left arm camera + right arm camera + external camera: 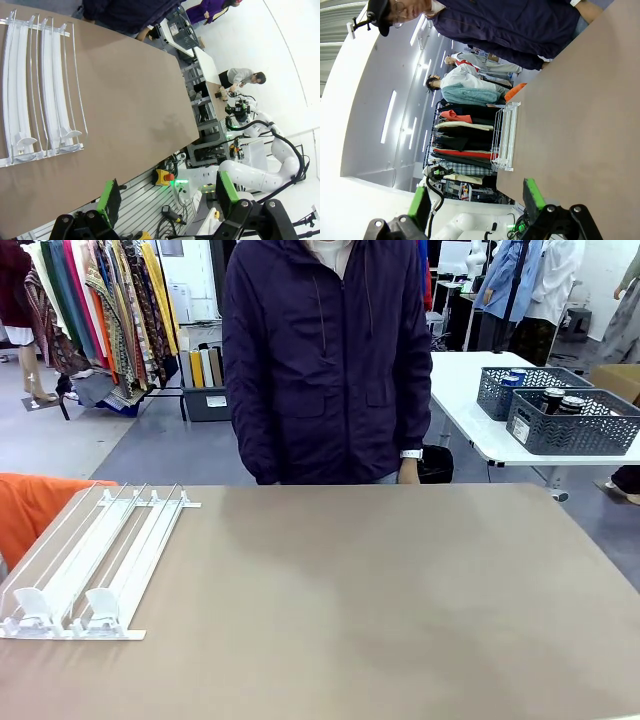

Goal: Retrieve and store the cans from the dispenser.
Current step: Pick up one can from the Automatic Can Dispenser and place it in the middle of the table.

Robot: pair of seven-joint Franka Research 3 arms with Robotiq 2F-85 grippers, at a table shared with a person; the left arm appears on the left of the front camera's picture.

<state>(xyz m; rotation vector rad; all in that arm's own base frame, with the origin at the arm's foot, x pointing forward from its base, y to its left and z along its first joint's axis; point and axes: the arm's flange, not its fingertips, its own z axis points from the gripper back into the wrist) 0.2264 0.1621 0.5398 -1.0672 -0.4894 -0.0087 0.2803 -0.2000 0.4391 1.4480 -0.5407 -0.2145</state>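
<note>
- The left hand [167, 197] stands with its green-padded fingers [109, 199] wide apart and nothing between them; it hangs off the near edge of the table [135, 115], apparently parked clear of the work.
- The right hand [476, 205] is likewise spread wide and empty, its green pads [532, 196] raised at the table's near side; held back like this, neither hand seems to have begun a reach.
- The dispenser [95, 565] lies flat on the table toward the robot's left, its rails running away from the robot and its white pusher blocks [100, 605] sitting at the near end; that end faces the left hand, which is probably why the rack is set on that side.
- No can shows in the dispenser's lanes; they look bare in the front and left wrist views.
- A person in a dark jacket [325, 360] stands at the far edge, one hand [408, 472] hanging by the table rim.
- On a separate white table behind, dark grey baskets [565, 425] hold cans [553, 398]; whether those belong to this task I cannot tell.
</note>
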